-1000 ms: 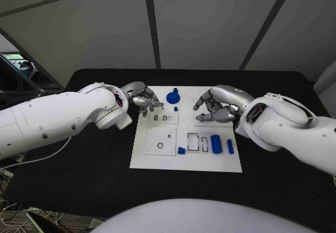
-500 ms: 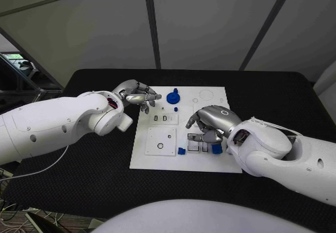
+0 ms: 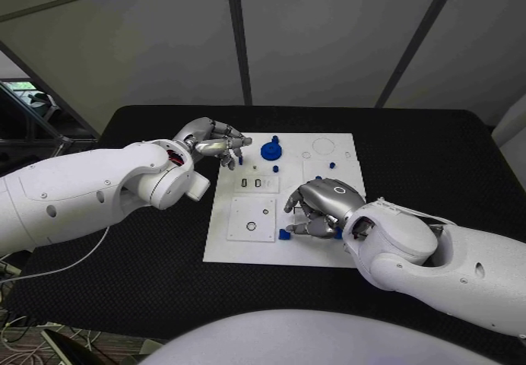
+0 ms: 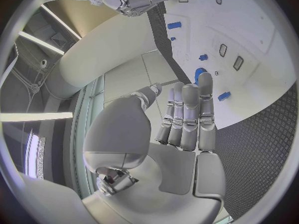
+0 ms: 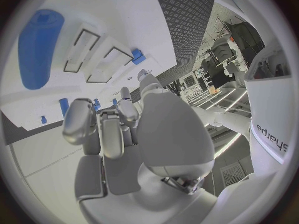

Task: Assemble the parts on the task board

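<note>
On the white board (image 3: 247, 255) in the middle of the desk, most blue parts lie loose, so assembly has barely begun. My right hand (image 3: 320, 207) hovers over the cylinder (image 5: 39, 47), apparently grasping nothing; my left hand (image 3: 216, 141) is curled, empty.

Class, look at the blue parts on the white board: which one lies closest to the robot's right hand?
The small blue cube near the board's front edge, just beside the right hand; the round blue part sits far back.
</note>
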`<action>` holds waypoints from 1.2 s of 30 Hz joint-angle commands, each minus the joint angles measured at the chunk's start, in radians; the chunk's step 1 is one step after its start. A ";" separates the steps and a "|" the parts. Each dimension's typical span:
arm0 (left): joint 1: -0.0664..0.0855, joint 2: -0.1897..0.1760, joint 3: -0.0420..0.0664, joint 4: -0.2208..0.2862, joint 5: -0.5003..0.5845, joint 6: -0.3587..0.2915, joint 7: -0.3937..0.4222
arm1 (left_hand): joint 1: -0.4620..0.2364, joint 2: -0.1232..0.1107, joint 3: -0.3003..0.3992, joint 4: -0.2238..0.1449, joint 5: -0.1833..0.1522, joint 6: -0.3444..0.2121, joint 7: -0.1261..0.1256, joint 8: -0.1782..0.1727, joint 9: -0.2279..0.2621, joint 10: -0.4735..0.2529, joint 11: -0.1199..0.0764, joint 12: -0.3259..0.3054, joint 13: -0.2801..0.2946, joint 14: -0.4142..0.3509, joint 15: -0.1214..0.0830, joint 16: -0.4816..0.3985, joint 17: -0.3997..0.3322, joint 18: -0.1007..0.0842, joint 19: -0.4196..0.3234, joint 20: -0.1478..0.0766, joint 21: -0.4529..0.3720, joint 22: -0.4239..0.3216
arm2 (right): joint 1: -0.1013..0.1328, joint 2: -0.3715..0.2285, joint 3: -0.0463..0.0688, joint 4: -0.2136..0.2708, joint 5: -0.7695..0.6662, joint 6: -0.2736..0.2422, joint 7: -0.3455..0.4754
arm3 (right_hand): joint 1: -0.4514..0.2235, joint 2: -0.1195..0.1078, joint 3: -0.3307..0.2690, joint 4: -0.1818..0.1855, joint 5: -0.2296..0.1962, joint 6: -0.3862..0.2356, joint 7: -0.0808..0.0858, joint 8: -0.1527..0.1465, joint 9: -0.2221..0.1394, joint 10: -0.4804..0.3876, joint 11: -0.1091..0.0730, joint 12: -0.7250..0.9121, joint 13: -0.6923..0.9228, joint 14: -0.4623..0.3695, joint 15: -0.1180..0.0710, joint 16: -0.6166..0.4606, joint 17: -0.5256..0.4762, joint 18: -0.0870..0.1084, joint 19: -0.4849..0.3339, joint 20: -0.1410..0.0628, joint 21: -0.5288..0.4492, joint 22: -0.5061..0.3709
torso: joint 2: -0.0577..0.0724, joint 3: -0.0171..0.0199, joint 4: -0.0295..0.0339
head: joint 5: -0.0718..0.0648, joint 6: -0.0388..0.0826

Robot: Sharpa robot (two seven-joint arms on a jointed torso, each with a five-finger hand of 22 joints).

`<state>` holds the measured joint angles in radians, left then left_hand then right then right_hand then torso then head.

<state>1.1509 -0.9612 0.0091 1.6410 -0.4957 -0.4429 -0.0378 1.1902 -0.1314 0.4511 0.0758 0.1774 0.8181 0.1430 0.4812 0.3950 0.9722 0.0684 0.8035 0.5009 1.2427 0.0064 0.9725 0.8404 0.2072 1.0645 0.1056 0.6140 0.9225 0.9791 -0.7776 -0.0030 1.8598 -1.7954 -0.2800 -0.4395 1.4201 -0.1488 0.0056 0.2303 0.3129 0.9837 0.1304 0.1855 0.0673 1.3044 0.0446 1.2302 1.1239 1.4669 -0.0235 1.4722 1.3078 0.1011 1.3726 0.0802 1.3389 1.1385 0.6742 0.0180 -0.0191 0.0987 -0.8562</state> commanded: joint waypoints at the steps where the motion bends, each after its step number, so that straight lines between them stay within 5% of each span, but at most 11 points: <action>1: 0.001 0.004 0.000 -0.002 0.036 -0.023 0.035 | 0.010 0.002 -0.007 -0.001 0.003 -0.001 0.005 -0.006 -0.002 -0.008 0.001 -0.004 -0.002 -0.009 -0.001 -0.005 -0.002 -0.025 -0.001 0.007 -0.004 -0.001 | -0.004 0.011 -0.008 -0.006 -0.013 0.009 -0.020 | -0.012 0.011 -0.020 -0.003 -0.037 0.011 0.000 -0.006 0.001 0.010 0.000 0.008 0.007 0.072 -0.006 0.006 0.109 -0.018 0.008 -0.002 0.008 0.003 | 0.000 -0.0001 0.0017 | -0.002 -0.001; 18: 0.001 0.013 0.000 -0.009 0.045 -0.019 0.040 | 0.012 0.003 -0.007 -0.001 0.004 -0.001 0.005 -0.006 -0.003 -0.008 0.002 -0.004 -0.003 -0.009 -0.001 -0.007 -0.005 -0.025 -0.001 0.008 -0.005 -0.002 | -0.016 0.045 -0.017 -0.026 -0.012 0.079 -0.028 | -0.010 0.041 -0.079 -0.030 -0.133 0.015 0.000 -0.014 0.001 0.007 0.001 0.010 0.014 0.073 -0.005 0.009 0.116 -0.019 0.008 -0.001 0.011 0.009 | 0.000 0.0004 0.0003 | 0.002 -0.011; 36: 0.000 0.018 0.000 -0.016 0.046 -0.007 0.032 | 0.014 0.003 -0.008 -0.001 0.004 -0.001 0.006 -0.007 -0.006 -0.009 0.002 -0.004 -0.005 -0.011 -0.001 -0.010 -0.009 -0.025 0.000 0.008 -0.007 -0.004 | -0.017 0.056 -0.017 -0.032 -0.048 0.123 -0.046 | 0.010 0.054 -0.098 -0.061 -0.143 0.025 -0.002 -0.011 0.003 0.005 0.000 0.009 0.015 0.073 -0.006 0.010 0.118 -0.019 0.008 -0.001 0.011 0.011 | -0.001 0.0011 0.0004 | 0.005 -0.016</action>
<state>1.1500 -0.9444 0.0092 1.6252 -0.4542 -0.4575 -0.0194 1.1940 -0.1274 0.4483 0.0729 0.1774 0.8182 0.1429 0.4813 0.3900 0.9687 0.0719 0.8035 0.4967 1.2393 0.0029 0.9664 0.8327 0.2071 1.0646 0.1056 0.6100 0.9194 0.9614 -0.7223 -0.0203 1.8274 -1.8250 -0.1827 -0.4804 1.4251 -0.0955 -0.0905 0.1752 0.1761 1.0036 0.1289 0.1739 0.0696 1.3079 0.0482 1.2349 1.1389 1.4668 -0.0235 1.4772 1.3075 0.1010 1.3762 0.0765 1.3468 1.1493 0.6736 0.0191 -0.0182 0.1039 -0.8726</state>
